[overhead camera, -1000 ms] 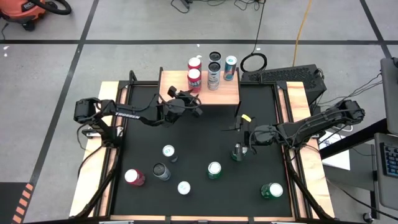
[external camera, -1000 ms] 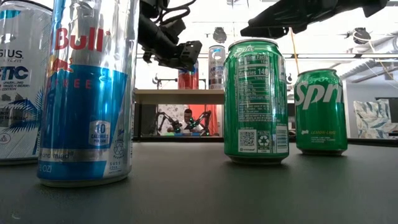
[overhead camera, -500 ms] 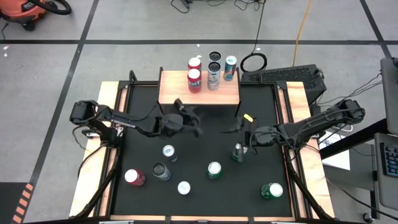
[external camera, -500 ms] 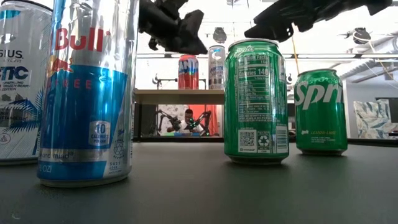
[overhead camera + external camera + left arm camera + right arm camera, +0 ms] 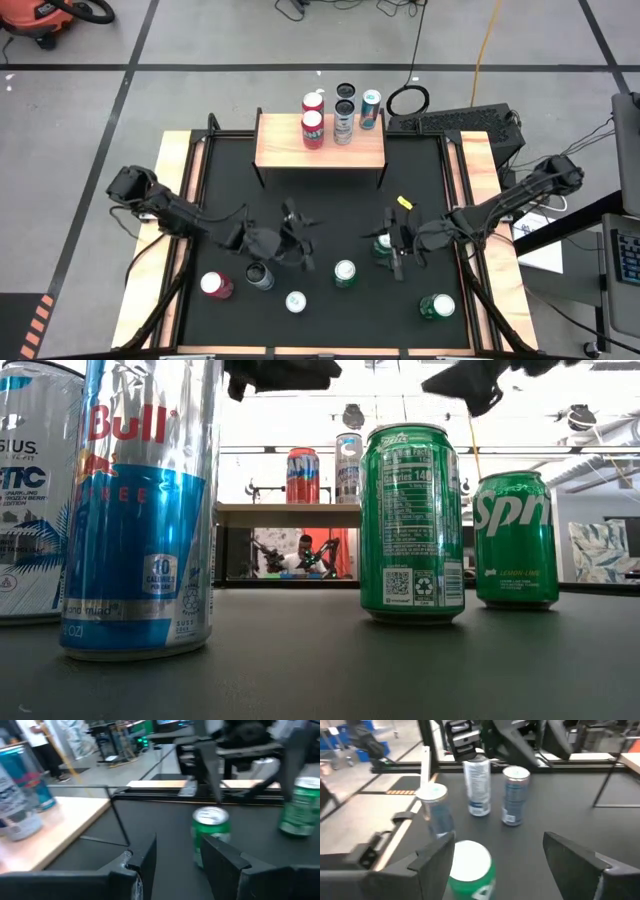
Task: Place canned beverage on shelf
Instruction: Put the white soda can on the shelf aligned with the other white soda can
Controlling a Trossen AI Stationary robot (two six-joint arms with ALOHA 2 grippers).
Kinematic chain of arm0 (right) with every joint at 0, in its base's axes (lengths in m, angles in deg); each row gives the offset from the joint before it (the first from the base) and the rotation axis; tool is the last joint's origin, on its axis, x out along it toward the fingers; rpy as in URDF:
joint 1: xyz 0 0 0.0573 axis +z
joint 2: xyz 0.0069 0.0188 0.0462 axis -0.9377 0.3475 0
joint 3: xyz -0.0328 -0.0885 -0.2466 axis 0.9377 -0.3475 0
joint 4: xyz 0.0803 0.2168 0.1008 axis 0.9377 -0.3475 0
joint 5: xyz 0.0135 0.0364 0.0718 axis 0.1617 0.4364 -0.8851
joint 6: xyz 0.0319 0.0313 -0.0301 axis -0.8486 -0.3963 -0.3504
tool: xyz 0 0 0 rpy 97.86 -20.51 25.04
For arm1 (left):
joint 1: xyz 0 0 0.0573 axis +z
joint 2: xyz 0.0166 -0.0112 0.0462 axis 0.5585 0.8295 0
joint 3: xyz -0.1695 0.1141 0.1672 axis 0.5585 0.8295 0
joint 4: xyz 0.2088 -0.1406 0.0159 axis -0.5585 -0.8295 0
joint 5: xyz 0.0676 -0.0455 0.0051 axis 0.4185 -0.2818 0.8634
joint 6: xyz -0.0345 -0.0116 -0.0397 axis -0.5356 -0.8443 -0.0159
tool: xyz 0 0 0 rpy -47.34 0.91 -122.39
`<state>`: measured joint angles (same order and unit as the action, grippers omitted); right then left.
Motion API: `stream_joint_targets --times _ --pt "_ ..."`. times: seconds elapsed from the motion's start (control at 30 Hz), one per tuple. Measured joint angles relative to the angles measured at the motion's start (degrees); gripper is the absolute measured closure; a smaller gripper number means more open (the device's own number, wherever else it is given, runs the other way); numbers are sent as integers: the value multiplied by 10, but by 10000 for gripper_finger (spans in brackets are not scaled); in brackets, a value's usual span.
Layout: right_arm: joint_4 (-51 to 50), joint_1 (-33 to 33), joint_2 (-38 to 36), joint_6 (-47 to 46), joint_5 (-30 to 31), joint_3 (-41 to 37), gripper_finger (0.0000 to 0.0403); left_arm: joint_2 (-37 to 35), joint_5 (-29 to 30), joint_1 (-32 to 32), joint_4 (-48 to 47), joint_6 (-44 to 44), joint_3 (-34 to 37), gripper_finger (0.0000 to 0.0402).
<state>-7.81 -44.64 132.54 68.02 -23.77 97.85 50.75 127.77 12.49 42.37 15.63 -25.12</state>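
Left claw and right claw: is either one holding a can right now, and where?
Neither. The left claw is open and empty; the right claw is open over a green can, not gripping it.

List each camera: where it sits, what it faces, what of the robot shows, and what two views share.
High: overhead, straight down on the black table; both arms, left gripper, right gripper.
Low: table height, facing the shelf; arms' undersides overhead.
Left wrist: past its open fingers toward a green can.
Right wrist: over a green can, fingers open.
Shared: high and low both show the shelf's cans.
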Motion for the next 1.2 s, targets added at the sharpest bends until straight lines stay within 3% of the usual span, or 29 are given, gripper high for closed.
stream_joint_targets --times 0.4,0.73,1.03,1.2 --pt "-138 52 2 -6 22 109 122 0 42 -94 -5 -36 -9 252" --pt "-173 55 2 -22 27 123 122 -6 54 -114 -39 -31 -9 252" --pt "-175 54 2 63 132 123 122 -16 28 -115 -70 23 -9 252" --pt "-180 48 2 143 180 113 122 -20 46 -86 -76 122 -9 252"
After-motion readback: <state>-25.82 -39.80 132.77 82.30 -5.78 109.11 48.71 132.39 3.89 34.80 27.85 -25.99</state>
